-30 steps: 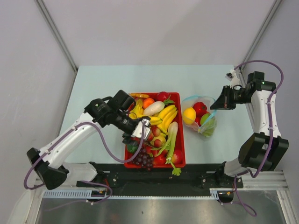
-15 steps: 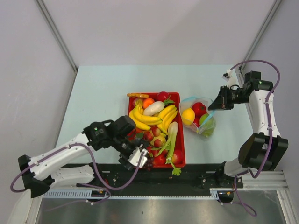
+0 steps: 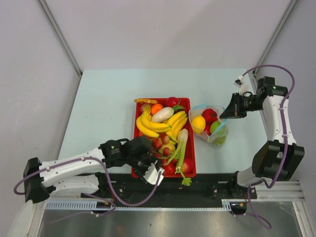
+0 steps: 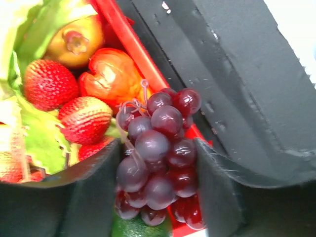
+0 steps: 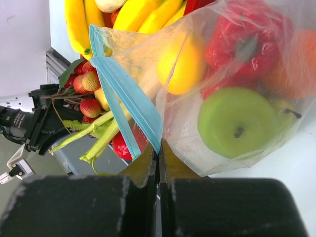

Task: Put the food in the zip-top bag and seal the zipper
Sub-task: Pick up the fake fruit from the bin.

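Observation:
The purple grape bunch (image 4: 165,123) lies at the red tray's near rim (image 4: 129,45). My left gripper (image 4: 159,170) has a finger pressed on each side of the bunch. From above, this gripper (image 3: 152,171) hides the grapes. The clear zip-top bag (image 3: 220,134) stands right of the tray, mouth open. It holds a yellow lemon (image 5: 182,61), a red fruit (image 5: 244,39) and a green apple (image 5: 237,121). My right gripper (image 5: 159,146) is shut on the bag's mouth edge at the blue-teal zipper (image 5: 123,106) and holds it up (image 3: 228,113).
The red tray (image 3: 193,148) holds bananas (image 3: 150,124), a white vegetable (image 3: 162,114), a celery stalk (image 3: 181,148), strawberries (image 4: 47,84) and other toy food. A black rail (image 3: 207,190) runs along the table's near edge just past the tray.
My left arm has swung from the tray's left middle to its near edge and come down over the grape bunch. My right gripper has kept hold of the bag, which has barely moved.

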Motion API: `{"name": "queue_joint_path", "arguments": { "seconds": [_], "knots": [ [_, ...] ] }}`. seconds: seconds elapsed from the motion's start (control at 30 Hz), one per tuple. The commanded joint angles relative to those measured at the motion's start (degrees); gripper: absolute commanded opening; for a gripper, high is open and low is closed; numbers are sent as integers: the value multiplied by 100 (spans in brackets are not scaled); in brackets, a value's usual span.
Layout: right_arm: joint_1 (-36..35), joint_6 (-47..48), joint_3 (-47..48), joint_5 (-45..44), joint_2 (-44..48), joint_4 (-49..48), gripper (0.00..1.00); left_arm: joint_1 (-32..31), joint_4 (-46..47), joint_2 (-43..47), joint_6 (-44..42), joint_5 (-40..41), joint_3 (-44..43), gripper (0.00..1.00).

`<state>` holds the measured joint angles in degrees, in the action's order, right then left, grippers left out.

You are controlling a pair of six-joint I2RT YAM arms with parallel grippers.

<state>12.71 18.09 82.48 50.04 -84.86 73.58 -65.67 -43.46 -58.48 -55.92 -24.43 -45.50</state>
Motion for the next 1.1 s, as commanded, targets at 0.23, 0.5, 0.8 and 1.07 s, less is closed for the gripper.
{"name": "queue_joint_path", "arguments": {
  "seconds": [0.23,0.5,0.8,1.07],
  "knots": [
    [-32,81,-4,-12,224,130,0,-69,-979,363,-173,-440,-925,14],
    [-32,125,-4,23,207,139,0,-60,-1690,452,-261,-756,-2276,0],
    [-41,371,5,137,180,315,0,300,-2861,-848,-1439,-871,-5063,0],
    [-41,363,5,243,277,210,0,678,1152,-2044,94,-547,-5710,0]
  ]
}}
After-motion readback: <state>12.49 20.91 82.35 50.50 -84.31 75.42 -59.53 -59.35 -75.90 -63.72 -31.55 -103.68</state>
